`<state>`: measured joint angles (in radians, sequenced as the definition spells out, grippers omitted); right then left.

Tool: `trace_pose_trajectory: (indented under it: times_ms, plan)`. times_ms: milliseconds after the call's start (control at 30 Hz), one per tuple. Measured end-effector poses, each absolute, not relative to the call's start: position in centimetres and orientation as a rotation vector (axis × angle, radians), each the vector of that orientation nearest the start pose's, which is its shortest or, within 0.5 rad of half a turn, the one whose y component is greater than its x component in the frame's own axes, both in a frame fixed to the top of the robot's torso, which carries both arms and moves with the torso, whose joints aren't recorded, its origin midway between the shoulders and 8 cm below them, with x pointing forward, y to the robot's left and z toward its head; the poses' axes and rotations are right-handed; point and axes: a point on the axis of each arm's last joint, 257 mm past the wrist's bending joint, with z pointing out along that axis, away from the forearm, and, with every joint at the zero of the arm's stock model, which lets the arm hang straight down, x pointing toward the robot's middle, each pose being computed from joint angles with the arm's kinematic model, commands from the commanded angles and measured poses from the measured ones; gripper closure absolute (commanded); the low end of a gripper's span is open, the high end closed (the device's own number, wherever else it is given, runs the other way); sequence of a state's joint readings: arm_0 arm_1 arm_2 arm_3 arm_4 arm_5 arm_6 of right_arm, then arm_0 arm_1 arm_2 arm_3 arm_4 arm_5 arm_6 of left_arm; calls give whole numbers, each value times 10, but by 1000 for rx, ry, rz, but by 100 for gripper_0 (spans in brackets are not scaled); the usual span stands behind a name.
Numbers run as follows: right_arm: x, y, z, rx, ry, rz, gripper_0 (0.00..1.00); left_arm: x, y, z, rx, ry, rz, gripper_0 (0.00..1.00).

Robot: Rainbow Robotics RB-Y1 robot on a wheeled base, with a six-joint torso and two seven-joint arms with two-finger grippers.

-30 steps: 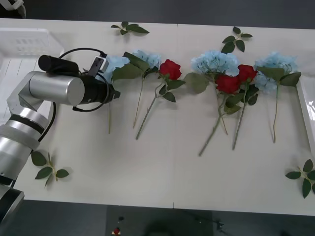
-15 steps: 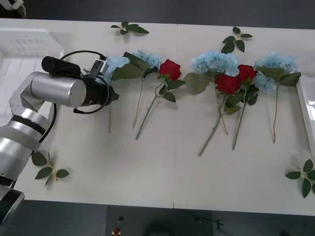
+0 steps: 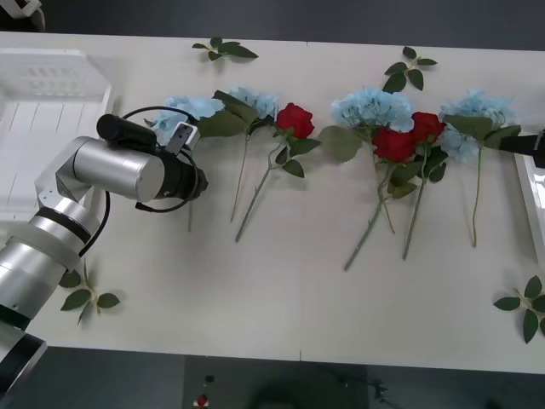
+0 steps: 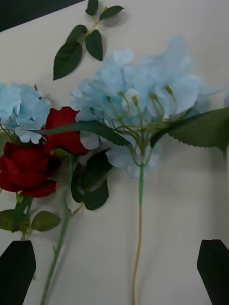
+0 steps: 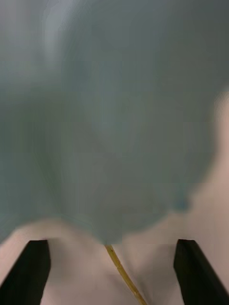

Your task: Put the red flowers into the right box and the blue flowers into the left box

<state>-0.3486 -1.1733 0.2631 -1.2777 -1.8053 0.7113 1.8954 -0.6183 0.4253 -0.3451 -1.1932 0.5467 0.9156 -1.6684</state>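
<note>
At the upper left of the front view sits the left box (image 3: 51,94), a white translucent shallow plastic tray with a perforated grid, holding no flowers. Just to its right, the silver left arm reaches over the white table (image 3: 281,315), its left gripper (image 3: 189,175) low over the leftmost of the blue flowers (image 3: 183,108), a pale-blue fluffy cloth cluster on a thin stem. In the left wrist view, the black fingers (image 5: 33,271) stand wide apart with the yellowish stem running between them, not yet pinched. Further right along the upper middle of the frame lie more blue clusters and the red flowers (image 3: 295,119), compact cloth roses on long green wire-like stems with dark leaves. These likely weigh almost nothing; the heads are soft and would crush or slip, so the thin, springy stem just below the head seems the best place to take hold. At the far right edge, the right gripper (image 4: 114,271) hovers above the rightmost blue cluster, black fingers spread wide on either side of its stem, beside the rim of the right box (image 3: 532,192), a white shallow plastic tray. No brand, label or readable writing appears anywhere.
</note>
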Motion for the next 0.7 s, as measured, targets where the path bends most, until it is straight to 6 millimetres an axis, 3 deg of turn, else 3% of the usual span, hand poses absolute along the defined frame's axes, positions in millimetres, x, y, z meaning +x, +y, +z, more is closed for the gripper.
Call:
trace_pose_trajectory:
  times_ms: [33,67,100,167,467,567,700]
  plan:
    - [551,-415,-175,12,2195,477,0,598,184,-308,540,2346,-50,71]
    - [557,-411,-178,10,2197,479,0,598,184,-308,539,2346,-50,89]
    - [563,-406,-181,8,2200,479,0,598,184,-308,539,2346,-51,100]
    - [575,-400,-187,3,2206,457,0,598,185,-308,530,2348,-53,100]
    - [610,-414,-223,-8,2268,266,0,604,186,-299,446,2340,-99,100]
    - [620,-412,-232,10,2267,245,0,612,185,-276,407,2296,-135,100]
    - [628,-403,-246,23,2276,231,0,624,187,-221,392,2181,-159,100]
